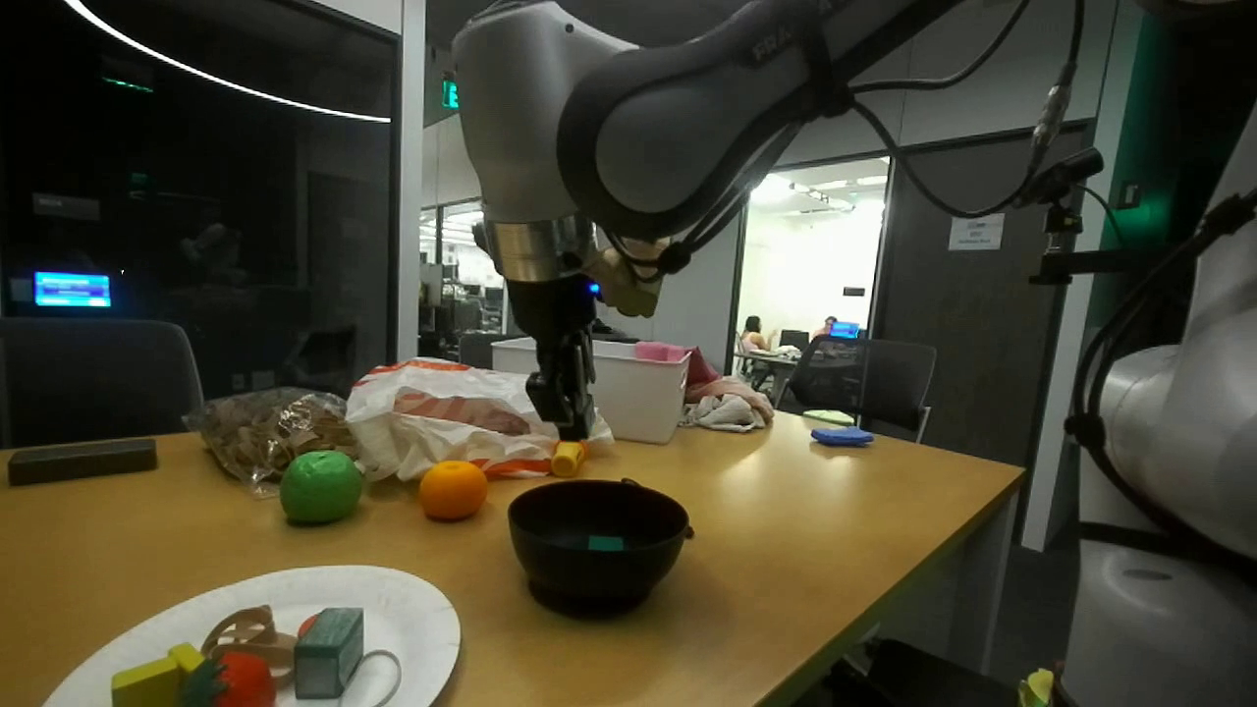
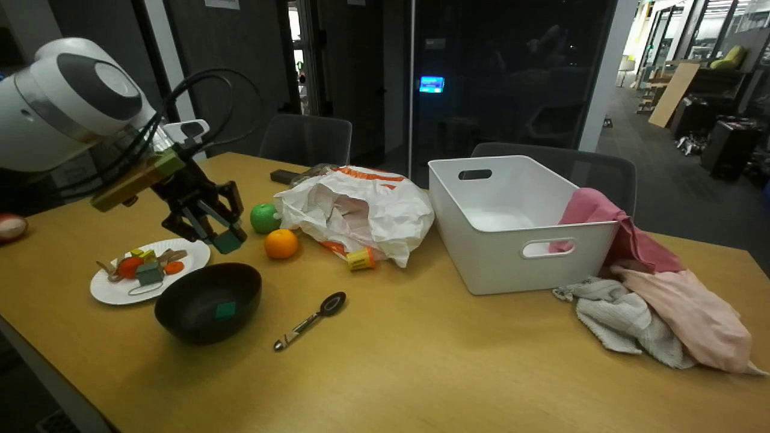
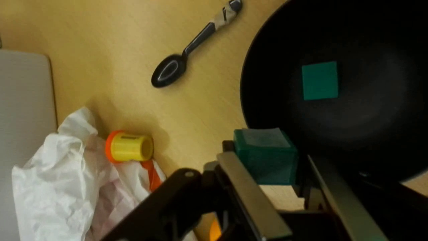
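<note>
The jaws stand partway apart, clamped on a green block [image 3: 267,160] held in the air above the table [image 2: 421,361], near the rim of a black bowl [image 2: 192,329]. A green square-faced piece [image 3: 320,81] lies inside the bowl. Around the bowl are a black spoon [image 3: 199,39], an orange [image 2: 281,243] and a white plate [image 1: 432,628]. Farther out, a yellow tub [image 2: 360,260] lies on its side by a crumpled white bag [image 2: 391,210], with a white bin [image 2: 493,264] just beside the bag.

Smooth block [image 3: 269,164], spoon [image 3: 199,39] — glossy plastic
</note>
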You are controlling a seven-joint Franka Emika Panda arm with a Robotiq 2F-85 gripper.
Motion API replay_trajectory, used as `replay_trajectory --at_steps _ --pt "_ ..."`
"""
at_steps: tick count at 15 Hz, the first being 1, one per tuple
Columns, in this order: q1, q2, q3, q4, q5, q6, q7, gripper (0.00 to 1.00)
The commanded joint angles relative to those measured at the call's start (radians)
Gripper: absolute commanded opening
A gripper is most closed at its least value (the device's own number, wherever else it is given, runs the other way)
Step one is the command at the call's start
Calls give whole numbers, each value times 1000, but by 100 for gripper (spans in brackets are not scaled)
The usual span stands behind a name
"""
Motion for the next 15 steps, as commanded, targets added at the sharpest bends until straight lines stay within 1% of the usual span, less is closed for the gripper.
replay_trajectory --at_steps 1,2,3,4,5,8,9,11,15 --pt "-36 -15 -34 -50 51 9 -1 17" --pt "-44 -14 -42 -57 59 11 0 18" --pt "-50 -14 -48 -62 67 12 6 65" --pt "-53 -12 -54 -62 93 17 4 66" --pt "-54 -13 -56 -60 110 21 4 70" --pt "-40 -20 -45 -46 169 26 0 95" --pt "-28 -22 -33 -41 184 32 -5 99" --pt "-1 -20 -6 -36 210 56 -11 100" --pt "84 21 67 -36 283 109 -68 100"
